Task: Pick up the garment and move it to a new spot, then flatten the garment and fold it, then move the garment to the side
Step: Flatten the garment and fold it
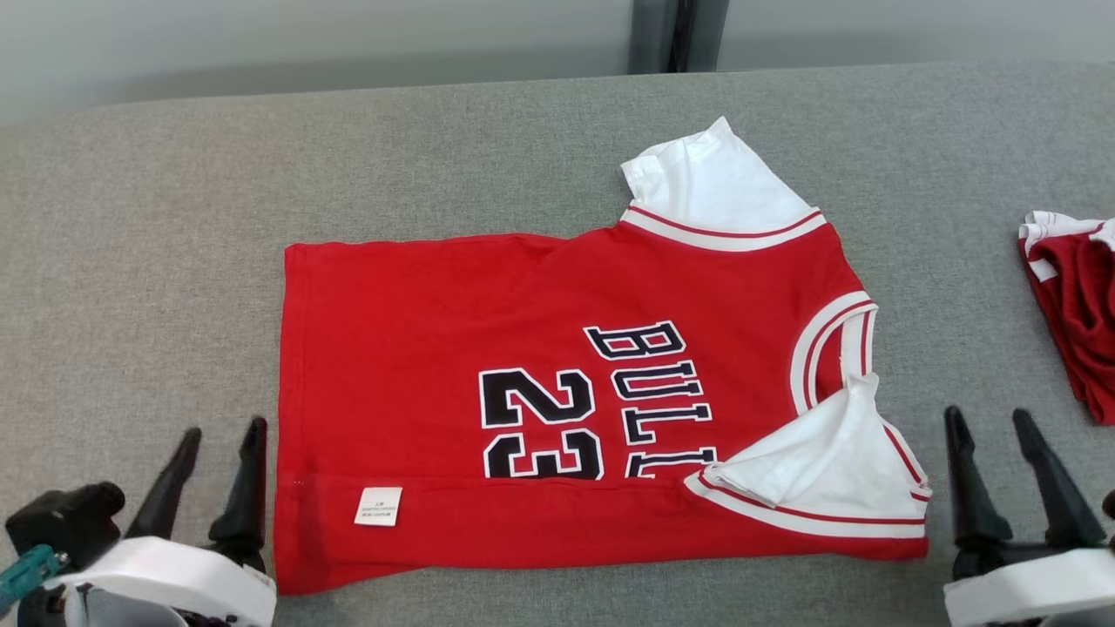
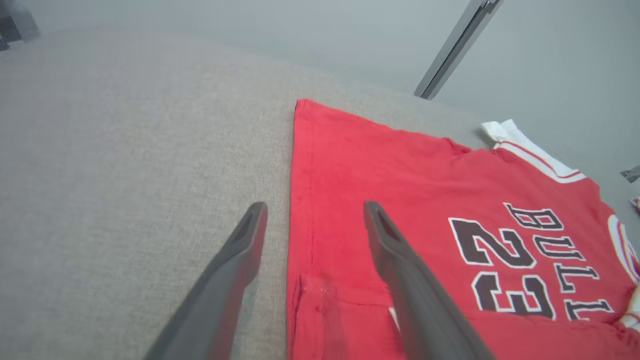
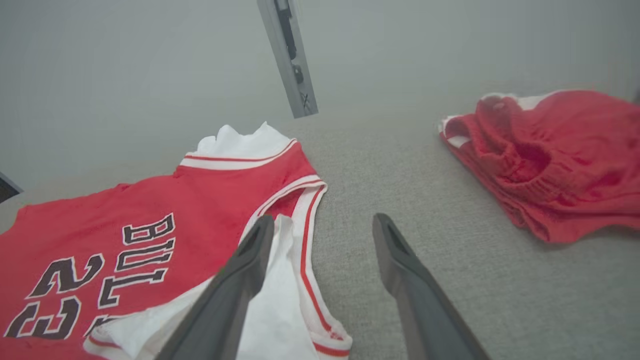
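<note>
The garment (image 1: 540, 348) is a red jersey with white sleeves and black "BULLS 23" lettering. It lies flat on the grey table, its near long edge folded up over the front so a white label shows. My left gripper (image 1: 222, 435) stands open just left of the jersey's hem corner, holding nothing. In the left wrist view the open left gripper (image 2: 315, 212) straddles the hem edge of the garment (image 2: 425, 200). My right gripper (image 1: 989, 422) is open just right of the near sleeve. The right wrist view shows the right gripper (image 3: 322, 225) open beside the garment (image 3: 150, 215).
A second red piece of clothing (image 1: 1076, 305) lies bunched at the table's right edge, also as the red bundle (image 3: 550, 160). The grey cloth-covered table (image 1: 174, 218) has bare room on the left and behind the jersey. A dark vertical post (image 1: 675, 35) stands behind the table.
</note>
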You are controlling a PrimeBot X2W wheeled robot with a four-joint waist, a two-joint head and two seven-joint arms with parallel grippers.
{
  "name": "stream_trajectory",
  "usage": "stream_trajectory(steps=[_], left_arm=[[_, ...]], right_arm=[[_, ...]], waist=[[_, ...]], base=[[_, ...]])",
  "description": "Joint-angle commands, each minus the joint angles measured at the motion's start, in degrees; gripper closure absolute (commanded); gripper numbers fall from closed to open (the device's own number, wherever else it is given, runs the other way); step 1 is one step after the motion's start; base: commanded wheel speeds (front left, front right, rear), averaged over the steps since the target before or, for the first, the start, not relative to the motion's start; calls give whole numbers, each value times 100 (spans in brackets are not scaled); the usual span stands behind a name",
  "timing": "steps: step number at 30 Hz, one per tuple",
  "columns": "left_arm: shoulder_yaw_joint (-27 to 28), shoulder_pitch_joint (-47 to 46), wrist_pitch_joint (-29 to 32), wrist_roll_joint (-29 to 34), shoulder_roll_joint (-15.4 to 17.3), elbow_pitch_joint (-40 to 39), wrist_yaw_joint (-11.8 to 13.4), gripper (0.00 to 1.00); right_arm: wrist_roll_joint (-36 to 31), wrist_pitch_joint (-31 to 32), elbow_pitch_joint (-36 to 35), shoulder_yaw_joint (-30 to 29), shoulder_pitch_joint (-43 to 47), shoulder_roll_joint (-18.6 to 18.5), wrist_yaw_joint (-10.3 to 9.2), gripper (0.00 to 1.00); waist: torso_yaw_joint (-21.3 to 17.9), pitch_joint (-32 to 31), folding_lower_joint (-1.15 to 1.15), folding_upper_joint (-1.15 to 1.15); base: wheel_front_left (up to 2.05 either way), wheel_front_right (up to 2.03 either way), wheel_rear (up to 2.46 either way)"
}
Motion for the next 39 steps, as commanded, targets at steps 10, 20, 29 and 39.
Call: stream_trajectory(steps=[10, 20, 29, 39], left_arm=[[87, -820, -1135, 984, 7, -71, 207, 0], [-158, -1006, -1099, 1273, 3, 65, 296, 0], [-234, -1263, -995, 1306, 46, 112, 233, 0], [-539, -2703, 219, 502, 85, 1545, -806, 0]], right_arm=[[-572, -172, -604, -24, -813, -36, -1, 0], [-545, 45, -464, -5, -941, -104, -1, 0], [-486, 76, -416, 41, -1006, -119, -1, 0], [-438, 29, -381, 255, -1255, -103, -1, 0]], waist=[[78, -190, 0, 0], [191, -268, 0, 0], [159, -193, 0, 0], [-135, 303, 0, 0]], base=[[0, 0, 0], [0, 0, 0], [0, 0, 0], [0, 0, 0]])
